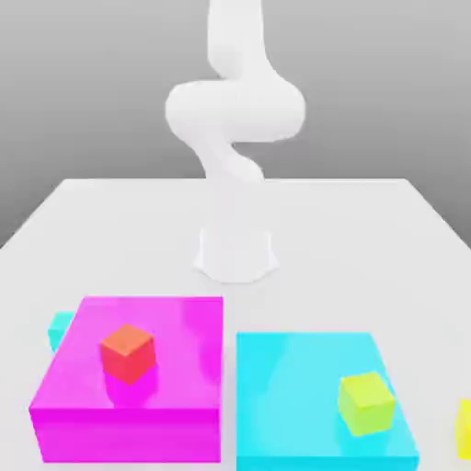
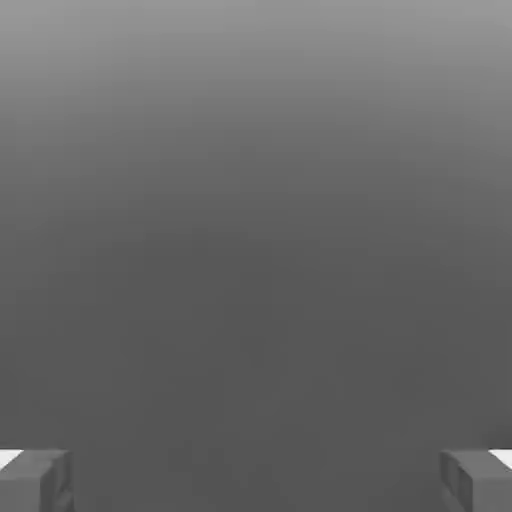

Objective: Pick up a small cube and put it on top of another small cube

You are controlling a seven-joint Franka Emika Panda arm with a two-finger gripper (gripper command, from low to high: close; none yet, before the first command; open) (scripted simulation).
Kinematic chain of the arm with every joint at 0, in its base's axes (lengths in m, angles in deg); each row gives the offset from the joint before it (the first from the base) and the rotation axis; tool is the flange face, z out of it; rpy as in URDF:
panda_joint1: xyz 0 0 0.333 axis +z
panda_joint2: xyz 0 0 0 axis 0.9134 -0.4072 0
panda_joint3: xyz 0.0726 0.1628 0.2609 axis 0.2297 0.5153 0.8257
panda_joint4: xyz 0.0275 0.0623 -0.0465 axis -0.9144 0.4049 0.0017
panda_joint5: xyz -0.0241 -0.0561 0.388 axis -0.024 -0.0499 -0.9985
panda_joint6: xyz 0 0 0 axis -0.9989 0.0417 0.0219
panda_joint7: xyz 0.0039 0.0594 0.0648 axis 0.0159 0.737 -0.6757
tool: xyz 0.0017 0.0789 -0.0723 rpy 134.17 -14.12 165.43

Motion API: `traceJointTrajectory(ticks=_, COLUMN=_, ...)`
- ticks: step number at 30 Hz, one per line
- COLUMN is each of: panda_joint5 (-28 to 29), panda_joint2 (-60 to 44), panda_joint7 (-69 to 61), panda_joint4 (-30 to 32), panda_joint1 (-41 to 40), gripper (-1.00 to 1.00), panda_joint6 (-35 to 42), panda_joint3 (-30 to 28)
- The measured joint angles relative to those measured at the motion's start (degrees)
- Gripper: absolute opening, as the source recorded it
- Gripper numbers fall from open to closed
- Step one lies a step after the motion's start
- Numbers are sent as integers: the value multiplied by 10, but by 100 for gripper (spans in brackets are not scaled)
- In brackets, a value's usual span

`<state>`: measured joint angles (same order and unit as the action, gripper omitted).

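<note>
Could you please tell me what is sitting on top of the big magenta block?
A small red cube rests on the magenta block. A small cyan cube peeks out behind the block's left edge in the exterior view, mostly covered.

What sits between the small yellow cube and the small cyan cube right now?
In the exterior view, the magenta block with the red cube on it and the flat cyan block carrying the lime cube separate the yellow cube from the cyan cube.

4 small cubes point(image 1: 127, 351) and 2 big blocks point(image 1: 184, 331).
</note>
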<state>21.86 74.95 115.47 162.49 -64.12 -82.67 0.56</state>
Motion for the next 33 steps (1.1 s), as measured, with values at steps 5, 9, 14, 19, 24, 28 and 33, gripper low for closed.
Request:
traceJointTrajectory(ticks=5, panda_joint5=7, panda_joint2=-107, panda_joint7=-56, panda_joint4=-9, panda_joint1=37, gripper=0, panda_joint6=-26, panda_joint3=17)
traceJointTrajectory(ticks=9, panda_joint5=12, panda_joint2=-190, panda_joint7=-100, panda_joint4=-17, panda_joint1=63, gripper=0, panda_joint6=-47, panda_joint3=32)
traceJointTrajectory(ticks=14, panda_joint5=22, panda_joint2=-294, panda_joint7=-152, panda_joint4=-26, panda_joint1=93, gripper=0, panda_joint6=-72, panda_joint3=55)
traceJointTrajectory(ticks=19, panda_joint5=37, panda_joint2=-398, panda_joint7=-200, panda_joint4=-35, panda_joint1=130, gripper=0, panda_joint6=-97, panda_joint3=79)
traceJointTrajectory(ticks=24, panda_joint5=58, panda_joint2=-503, panda_joint7=-244, panda_joint4=-44, panda_joint1=160, gripper=0, panda_joint6=-122, panda_joint3=95)
traceJointTrajectory(ticks=28, panda_joint5=80, panda_joint2=-588, panda_joint7=-276, panda_joint4=-52, panda_joint1=182, gripper=0, panda_joint6=-142, panda_joint3=112)
traceJointTrajectory(ticks=33, panda_joint5=113, panda_joint2=-693, panda_joint7=-282, panda_joint4=-68, panda_joint1=210, gripper=0, panda_joint6=-193, panda_joint3=105)
